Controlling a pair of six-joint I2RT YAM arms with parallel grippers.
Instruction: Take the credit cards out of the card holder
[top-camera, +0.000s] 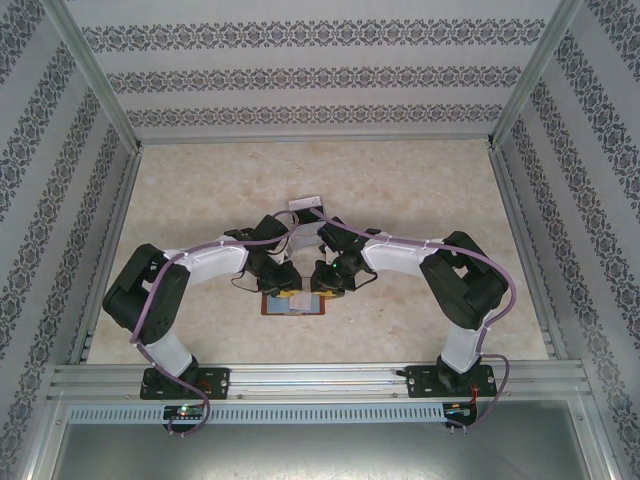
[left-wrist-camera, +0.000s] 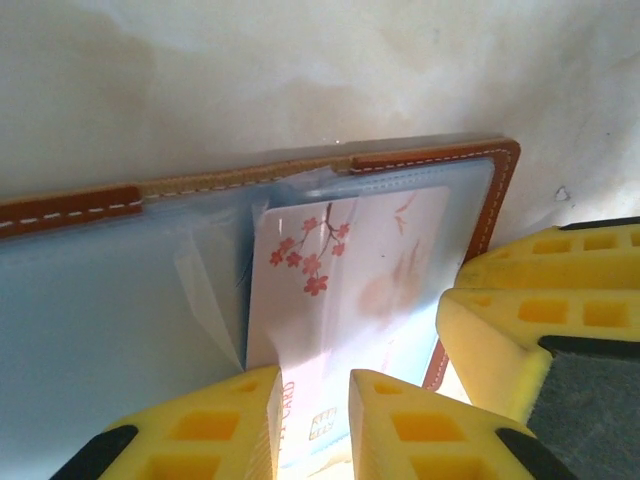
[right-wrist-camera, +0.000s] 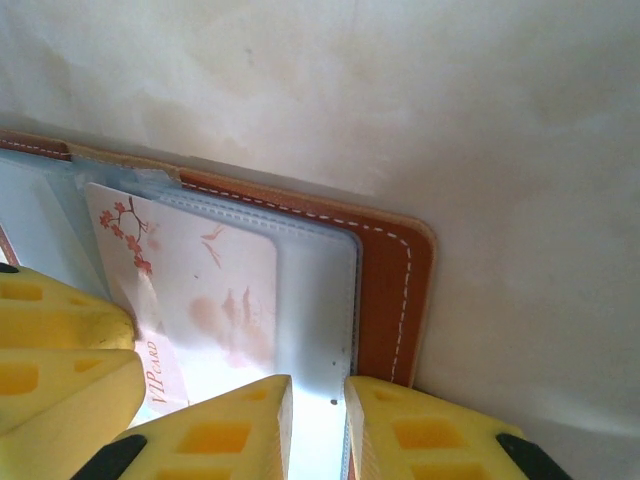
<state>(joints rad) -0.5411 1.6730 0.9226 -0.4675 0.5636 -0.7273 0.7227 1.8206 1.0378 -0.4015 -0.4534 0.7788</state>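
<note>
The reddish-brown card holder (top-camera: 295, 304) lies open and flat on the table between the two arms, its leather rim (left-wrist-camera: 430, 158) framing grey-blue clear pockets. A pale credit card (left-wrist-camera: 340, 260) printed with red blossoms sticks slantwise out of a pocket. My left gripper (left-wrist-camera: 315, 420) stands over the card's near end, its jaws a narrow gap apart, and the card's chip and lettering show in that gap. My right gripper (right-wrist-camera: 318, 425) sits over the right edge of the holder (right-wrist-camera: 385, 290), slightly open above the clear pocket, beside the card (right-wrist-camera: 200, 290). Any other cards are hidden.
The left arm's yellow fingers (right-wrist-camera: 60, 350) crowd in from the left, and the right arm's fingers (left-wrist-camera: 540, 320) sit close on the right. A small pale object (top-camera: 307, 208) lies behind the grippers. Patterned walls ring the beige table (top-camera: 420, 190).
</note>
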